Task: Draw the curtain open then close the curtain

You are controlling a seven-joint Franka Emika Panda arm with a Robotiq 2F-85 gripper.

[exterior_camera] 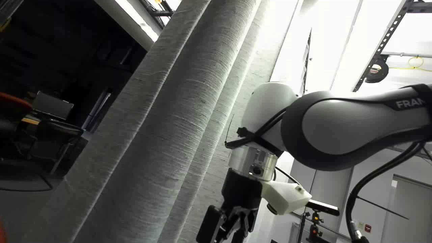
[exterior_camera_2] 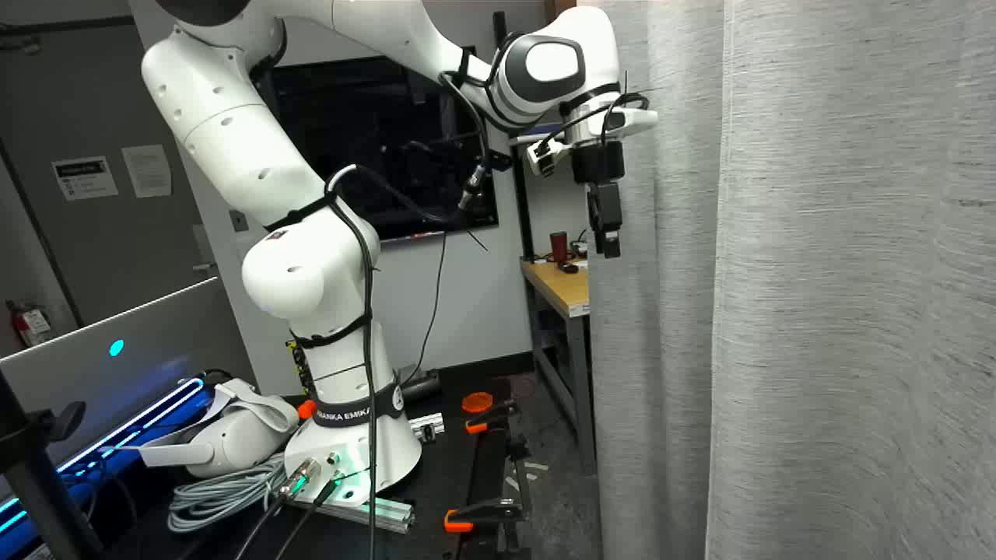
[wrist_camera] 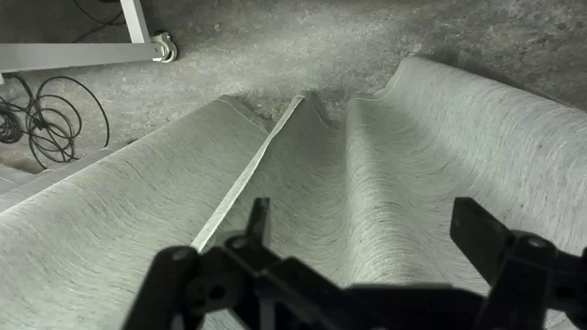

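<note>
The curtain is a very large pale grey-white ribbed fabric in tall vertical folds. In an exterior view it fills the middle point(exterior_camera: 168, 135), and in another exterior view it fills the right side point(exterior_camera_2: 840, 295). In the wrist view the curtain point(wrist_camera: 385, 183) hangs down to the floor with several folds and a pale seam. My gripper point(wrist_camera: 362, 206) is open and points down, its fingers spread wide either side of a curtain fold, with nothing held. In both exterior views the gripper point(exterior_camera: 226, 226) point(exterior_camera_2: 607, 233) is beside the curtain. Whether its fingers touch the fabric I cannot tell.
A wooden desk point(exterior_camera_2: 568, 288) with a red cup point(exterior_camera_2: 559, 246) stands behind the curtain's edge. Orange-tipped clamps point(exterior_camera_2: 486, 513) are on the robot's black table. A wheeled metal frame point(wrist_camera: 82, 55) and coiled black cables point(wrist_camera: 55, 123) are on the floor. A camera point(exterior_camera: 322, 206) stands on a tripod.
</note>
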